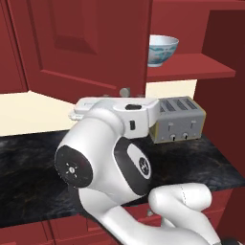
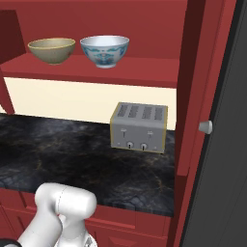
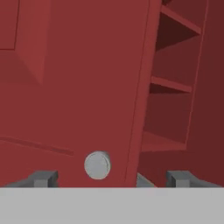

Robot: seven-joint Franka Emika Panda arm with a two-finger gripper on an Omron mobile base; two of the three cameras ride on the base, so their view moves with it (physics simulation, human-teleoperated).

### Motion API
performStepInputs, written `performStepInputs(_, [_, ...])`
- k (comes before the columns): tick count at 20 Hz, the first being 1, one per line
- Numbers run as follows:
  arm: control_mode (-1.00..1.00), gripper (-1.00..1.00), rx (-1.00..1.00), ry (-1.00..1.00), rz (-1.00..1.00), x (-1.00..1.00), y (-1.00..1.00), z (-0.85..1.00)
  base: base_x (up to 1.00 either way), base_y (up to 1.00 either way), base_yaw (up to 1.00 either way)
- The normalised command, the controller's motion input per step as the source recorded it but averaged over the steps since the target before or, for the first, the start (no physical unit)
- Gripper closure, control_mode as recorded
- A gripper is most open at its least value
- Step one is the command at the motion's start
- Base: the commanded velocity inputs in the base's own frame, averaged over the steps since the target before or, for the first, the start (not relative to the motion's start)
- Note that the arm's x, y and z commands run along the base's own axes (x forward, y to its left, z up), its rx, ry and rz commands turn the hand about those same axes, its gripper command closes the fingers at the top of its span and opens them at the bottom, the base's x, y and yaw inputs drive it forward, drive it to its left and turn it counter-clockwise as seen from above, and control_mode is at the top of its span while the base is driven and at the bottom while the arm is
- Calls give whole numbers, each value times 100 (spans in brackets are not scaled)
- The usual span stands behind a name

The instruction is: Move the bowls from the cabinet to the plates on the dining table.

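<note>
While the gripper [image 3: 111,178] stands with its jaws wide apart and nothing between them, the silver knob [image 3: 97,165] of the open cabinet door [image 3: 65,87] sits just above them, low in the hand view. At upper left of the right base view, both bowls rest on the cabinet shelf [image 2: 144,70]: olive bowl [image 2: 51,50] left, patterned bowl [image 2: 104,50] right. Below stands a toaster [image 2: 139,127].

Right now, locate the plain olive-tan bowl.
In the right base view, the olive-tan bowl sits on the red cabinet shelf, left of the white blue-patterned bowl.
</note>
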Motion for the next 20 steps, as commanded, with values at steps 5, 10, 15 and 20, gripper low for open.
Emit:
performStepInputs(5, [-100,-100,-16,26,1,-49,0,-4,0,0,0])
performStepInputs(10, [-100,-100,-9,23,0,-62,-17,-26,0,0,0])
performStepInputs(15, [-100,-100,2,6,1,-72,-61,-44,0,0,0])
performStepInputs(20, [-100,-100,8,1,3,-55,-76,-28,0,0,0])
